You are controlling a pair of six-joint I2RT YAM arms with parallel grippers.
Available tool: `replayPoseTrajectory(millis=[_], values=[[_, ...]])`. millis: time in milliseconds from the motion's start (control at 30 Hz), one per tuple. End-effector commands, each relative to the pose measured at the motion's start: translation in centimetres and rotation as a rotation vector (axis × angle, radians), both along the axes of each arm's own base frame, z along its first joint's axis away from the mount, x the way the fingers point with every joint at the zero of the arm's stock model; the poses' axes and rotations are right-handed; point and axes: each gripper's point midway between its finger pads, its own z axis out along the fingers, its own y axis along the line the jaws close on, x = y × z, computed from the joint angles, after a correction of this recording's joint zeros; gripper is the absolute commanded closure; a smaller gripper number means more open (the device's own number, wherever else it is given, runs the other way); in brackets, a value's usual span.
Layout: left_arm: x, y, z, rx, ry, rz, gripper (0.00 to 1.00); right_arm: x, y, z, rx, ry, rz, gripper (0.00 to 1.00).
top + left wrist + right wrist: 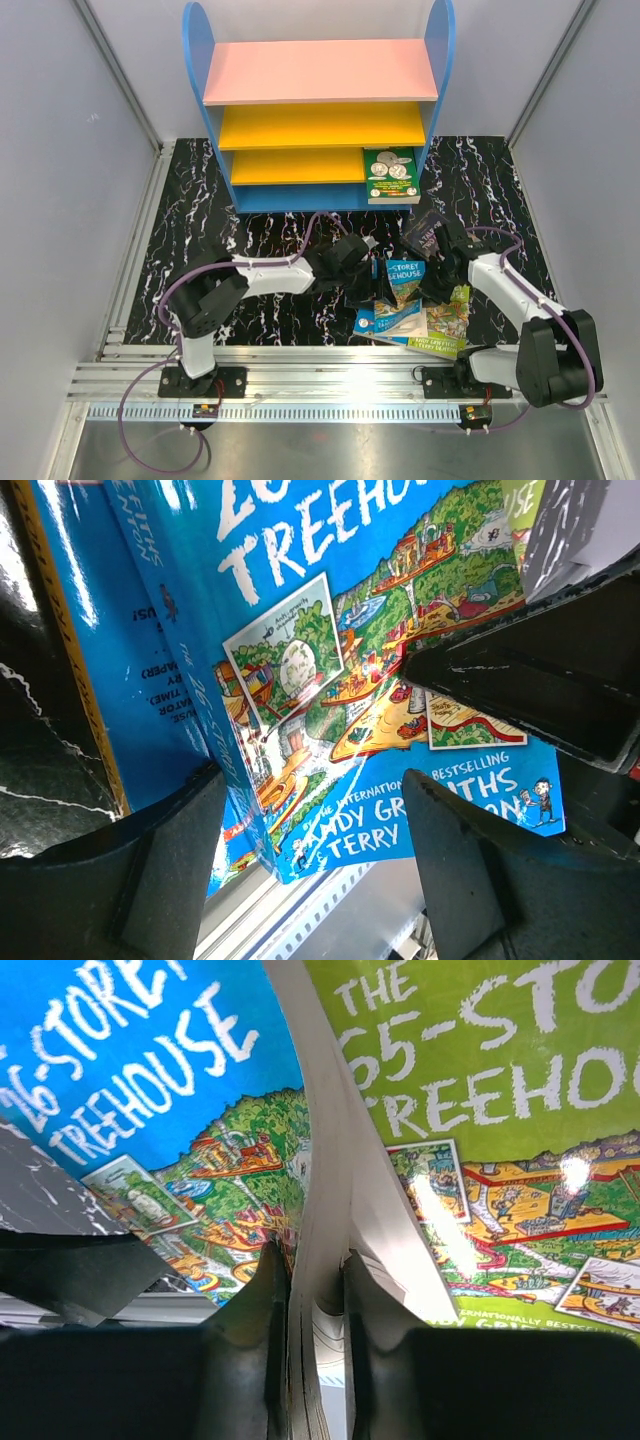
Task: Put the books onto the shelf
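The shelf (pixel 320 70) stands at the far side of the black marbled worktop (pixel 200 220). One book is already in it: the green coin book (pixel 391 175) sits on the blue base at the right end, just beside the right side panel, its cover facing the overhead camera. The other books lie in a loose overlapping heap between the two arms, near the front edge of the worktop. The dark book (pixel 428 232) is at the back of the heap, the blue Treehouse book (pixel 405 278) is in the middle, and the lime-green book (pixel 448 322) is to its right. A second blue book (pixel 385 322) pokes out on the near left. The right tool (pixel 315 1290) is pinched nearly closed, both fingers pressed against a thin white block of page edges. That block appears to belong to the blue Treehouse book (its cover rises on one side of the fingers, the lime-green cover lies on the other). The left tool (pixel 310 860) hangs close over the same blue cover with its jaws well apart and nothing between them. A dark finger of the right tool shows just beside it in the left wrist view.
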Motion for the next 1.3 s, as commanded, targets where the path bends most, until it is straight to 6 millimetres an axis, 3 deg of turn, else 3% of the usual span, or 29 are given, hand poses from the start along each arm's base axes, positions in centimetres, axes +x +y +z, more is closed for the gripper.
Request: replayPoseTrajectory(millis=[0,100,133,200,233,300,400,667,833,933,967,1033,1133,1200,1267], values=[[-1.5,-0.8,0.4,-0.070,0.004,-0.026,0.27,-0.2,0.6,0.8,0.027,-0.003,-0.032,1.00],[-0.6,0.0,2.2,-0.120,-0.019,0.022,0.27,0.3,1.0,3.6,0.061,-0.056,-0.037,1.00],[-0.5,1.1,1.6,-0.123,0.013,0.065,0.27,0.4,1.3,4.6,0.082,-0.077,-0.050,1.00],[0.3,1.0,4.4,-0.252,-0.008,0.106,0.27,0.8,2.3,6.3,0.148,-0.099,-0.060,1.00],[0.3,2.3,3.4,-0.255,0.042,0.161,0.27,0.9,2.8,7.1,0.179,-0.106,-0.080,1.00],[1.0,2.6,5.3,-0.331,0.021,0.196,0.26,1.2,3.7,8.5,0.239,-0.117,-0.083,1.00],[1.4,3.2,6.2,-0.334,-0.007,0.226,0.26,1.6,4.3,9.9,0.283,-0.135,-0.087,1.00],[2.2,2.9,9.9,-0.465,-0.026,0.298,0.26,-0.4,5.7,9.2,0.413,-0.093,-0.127,1.00],[1.7,1.6,11.4,-0.474,-0.009,0.290,0.31,-0.3,6.8,9.6,0.523,-0.108,-0.162,1.00],[1.5,1.5,12.0,-0.481,0.003,0.303,0.41,-0.1,6.9,10.2,0.533,-0.124,-0.152,1.00],[1.6,1.5,12.0,-0.478,0.003,0.306,0.55,0.0,7.1,10.6,0.544,-0.133,-0.145,1.00],[1.6,1.3,12.3,-0.483,-0.002,0.306,0.69,0.1,7.4,11.3,0.574,-0.149,-0.140,1.00],[1.7,0.9,13.1,-0.494,-0.005,0.297,1.00,0.0,7.6,12.0,0.604,-0.172,-0.137,1.00],[1.6,1.0,13.5,-0.476,-0.031,0.278,1.00,0.0,7.6,12.6,0.613,-0.185,-0.130,1.00],[2.2,1.0,14.4,-0.422,-0.066,0.275,1.00,0.2,7.4,13.8,0.591,-0.212,-0.116,0.62]])
